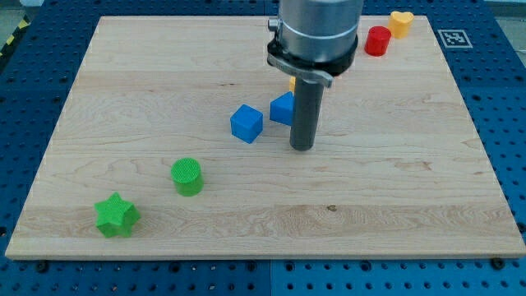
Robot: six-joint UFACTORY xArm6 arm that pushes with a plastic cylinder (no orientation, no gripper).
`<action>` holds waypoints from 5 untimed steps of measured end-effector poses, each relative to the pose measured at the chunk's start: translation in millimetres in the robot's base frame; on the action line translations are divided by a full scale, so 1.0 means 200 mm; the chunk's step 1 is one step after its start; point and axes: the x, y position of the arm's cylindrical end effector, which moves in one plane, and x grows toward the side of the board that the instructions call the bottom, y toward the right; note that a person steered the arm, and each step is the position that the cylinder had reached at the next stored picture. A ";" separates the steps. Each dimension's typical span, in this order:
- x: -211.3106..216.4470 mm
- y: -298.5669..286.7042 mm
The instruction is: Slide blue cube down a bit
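Over the wooden bench [123, 99] the arm's rod stands upright, no hand on it, its tip [302, 148] just right of the blue cube [246, 123], a second blue block [283, 108] partly hidden behind the rod.

A robotics lab bench is shown: a pale wooden board [246, 205] is laid on a blue perforated metal table [509, 99], a black-and-white fiducial marker [454, 38] is fixed at the board's corner, and yellow-black hazard tape [12, 37] is seen at the view's top left.
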 end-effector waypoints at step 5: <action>-0.43 -0.88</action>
